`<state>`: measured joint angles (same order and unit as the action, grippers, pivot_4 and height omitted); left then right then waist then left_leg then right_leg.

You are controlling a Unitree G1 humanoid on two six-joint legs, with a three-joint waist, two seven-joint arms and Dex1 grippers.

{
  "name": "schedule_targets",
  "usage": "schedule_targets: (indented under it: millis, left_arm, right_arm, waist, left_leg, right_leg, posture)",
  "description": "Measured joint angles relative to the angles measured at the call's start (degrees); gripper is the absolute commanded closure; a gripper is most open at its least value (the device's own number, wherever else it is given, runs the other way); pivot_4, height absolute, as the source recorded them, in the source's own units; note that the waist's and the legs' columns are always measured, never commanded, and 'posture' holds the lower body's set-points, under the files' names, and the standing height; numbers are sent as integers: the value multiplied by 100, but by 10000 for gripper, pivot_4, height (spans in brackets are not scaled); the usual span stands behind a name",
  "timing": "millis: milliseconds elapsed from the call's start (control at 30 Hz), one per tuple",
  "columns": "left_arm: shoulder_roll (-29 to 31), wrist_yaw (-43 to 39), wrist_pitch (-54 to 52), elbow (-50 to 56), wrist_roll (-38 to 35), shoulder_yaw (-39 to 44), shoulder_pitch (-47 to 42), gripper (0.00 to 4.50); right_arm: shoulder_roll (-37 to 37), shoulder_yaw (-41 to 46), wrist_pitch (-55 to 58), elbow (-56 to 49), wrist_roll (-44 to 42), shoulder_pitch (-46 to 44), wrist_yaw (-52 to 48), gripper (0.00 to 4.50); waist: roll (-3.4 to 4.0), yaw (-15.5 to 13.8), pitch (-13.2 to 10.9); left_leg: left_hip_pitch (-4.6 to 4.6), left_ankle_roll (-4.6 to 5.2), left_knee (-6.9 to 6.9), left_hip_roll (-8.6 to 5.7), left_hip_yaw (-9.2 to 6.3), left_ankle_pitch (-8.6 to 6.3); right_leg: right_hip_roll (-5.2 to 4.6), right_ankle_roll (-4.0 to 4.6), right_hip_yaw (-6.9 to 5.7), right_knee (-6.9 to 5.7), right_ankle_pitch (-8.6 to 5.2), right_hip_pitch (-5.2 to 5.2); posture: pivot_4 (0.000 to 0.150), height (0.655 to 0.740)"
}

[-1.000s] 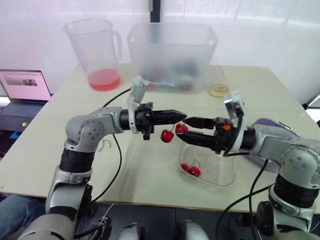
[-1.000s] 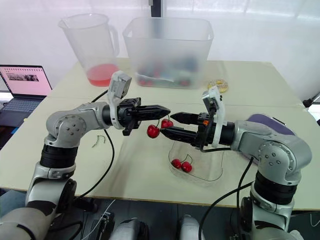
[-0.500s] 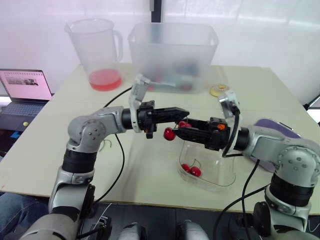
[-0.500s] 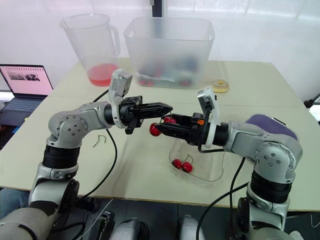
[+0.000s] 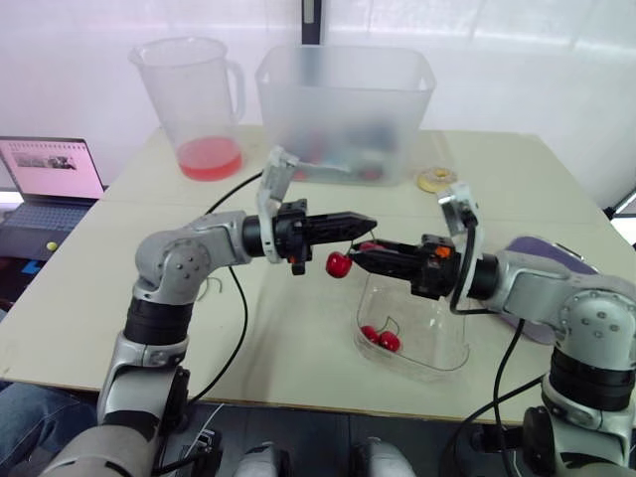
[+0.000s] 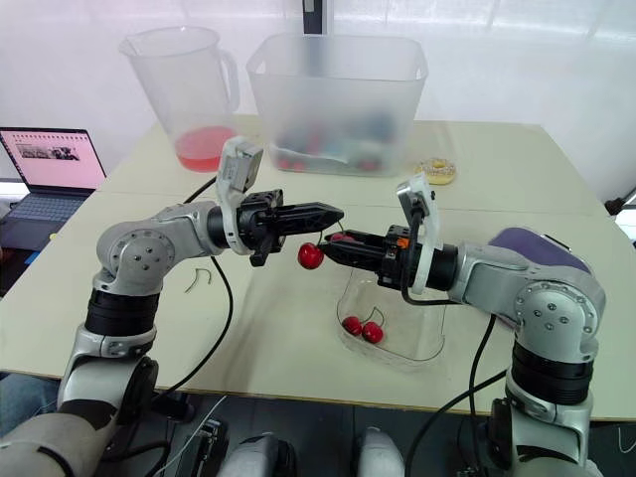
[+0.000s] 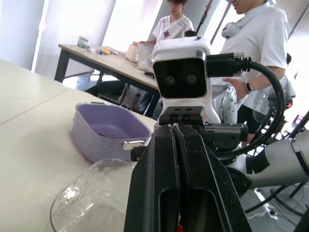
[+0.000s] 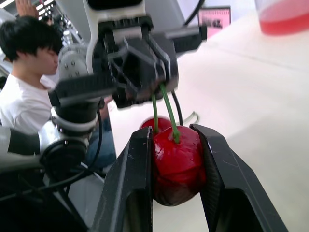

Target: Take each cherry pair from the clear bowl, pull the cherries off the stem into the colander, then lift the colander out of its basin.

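My left gripper (image 5: 370, 223) is shut on the green stems of a cherry pair, held above the table. My right gripper (image 5: 360, 250) meets it from the right and is shut on one cherry (image 8: 176, 162) of that pair. The other cherry (image 5: 338, 264) hangs free just below the left fingertips. Under both grippers stands the clear bowl (image 5: 437, 350) with another cherry pair (image 5: 380, 338) in it. The purple colander and basin (image 5: 537, 260) sit at the table's right edge, behind my right arm.
At the back stand a pitcher with red liquid (image 5: 194, 99) and a large translucent tub (image 5: 343, 109). A small yellow ring (image 5: 433, 180) lies near the tub. A bare stem (image 5: 207, 288) lies by my left arm. A laptop (image 5: 50, 174) is off the left side.
My right gripper stayed at the hanging pair and went from wide open to shut on one cherry. The left gripper kept its hold on the stems and barely moved.
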<state>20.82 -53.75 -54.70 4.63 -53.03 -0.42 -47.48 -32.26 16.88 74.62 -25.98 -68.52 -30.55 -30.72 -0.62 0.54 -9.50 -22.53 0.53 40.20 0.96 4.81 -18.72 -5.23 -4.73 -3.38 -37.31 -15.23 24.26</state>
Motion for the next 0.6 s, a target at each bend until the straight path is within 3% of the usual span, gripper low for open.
schedule_targets:
  millis: [233, 433, 533, 600]
  left_arm:
    - [-5, 20, 17, 0, 0, 118, -1, 45000]
    - [-55, 57, 20, 1, 1, 122, -1, 45000]
    - [-72, 127, 28, 3, 1, 150, 0, 45000]
    - [-141, 214, 80, 23, 6, 158, 25, 45000]
  right_arm:
    - [-890, -591, -209, -200, 292, 470, -542, 36915]
    - [-1363, -395, -375, -111, 195, 440, -745, 36915]
    - [-1857, -58, -549, 87, 330, 388, -861, 36915]
    - [-2745, 154, -954, 579, 919, 709, -1210, 36915]
  waist:
    - [-3, 1, -2]
    - [-4, -14, -2]
    - [-5, -34, -3]
    - [0, -103, -5]
  left_leg:
    - [0, 0, 0, 1, 0, 0]
    - [-1, 1, 0, 0, 0, 0]
    - [-1, 3, 0, -1, 0, -1]
    - [-2, 10, -1, -7, 5, -6]
  right_leg:
    - [1, 0, 0, 1, 0, 0]
    - [-3, 0, 0, 2, 0, 0]
    - [-13, 0, 0, 4, 0, -1]
    - [-12, -1, 0, 7, -1, -1]
  posture:
    - [1500, 7078]
    - [1500, 7078]
    - [1500, 7078]
    - [1500, 7078]
